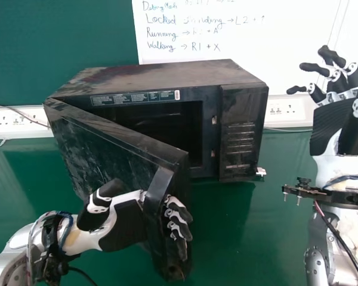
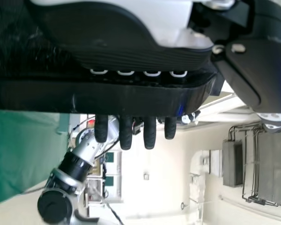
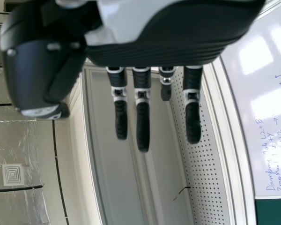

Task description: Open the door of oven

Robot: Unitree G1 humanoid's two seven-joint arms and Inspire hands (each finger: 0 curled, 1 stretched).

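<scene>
Oven door [image 1: 101, 146] stands partly open, hinged at the oven's [image 1: 167, 74] left side and angled out toward the near edge of the surface [image 1: 232, 238], with a wedge of open room between its inner side and the dark cavity [image 1: 161, 125]. The oven sits upright near the far edge, left of the middle, its control panel [image 1: 238, 140] on the right of the opening. The left robot hand [image 1: 124, 225] comes in from the near left corner and has hold of the handle [image 1: 157, 199] along the door's free edge: palm on the left of the bar, fingers bent behind it and emerging on the right. In the left wrist view the bar crosses in front of those fingers, tips past its edge, while the thumb stands apart at one side. The door's top edge slants from the oven's upper left corner down to its free corner, which reaches well forward of the opening. Right of the oven, the bare green surface gives a gap before the right arm. The right robot hand [image 1: 329, 128] is raised at the right side of the head view, well apart from the oven, released, its fingers loosely spread. A small white piece [image 1: 261, 171] lies beside the oven's lower right corner. Beyond the far edge, wall sockets [image 1: 18, 121] flank the oven, under a whiteboard [image 1: 250, 59] on the right.
</scene>
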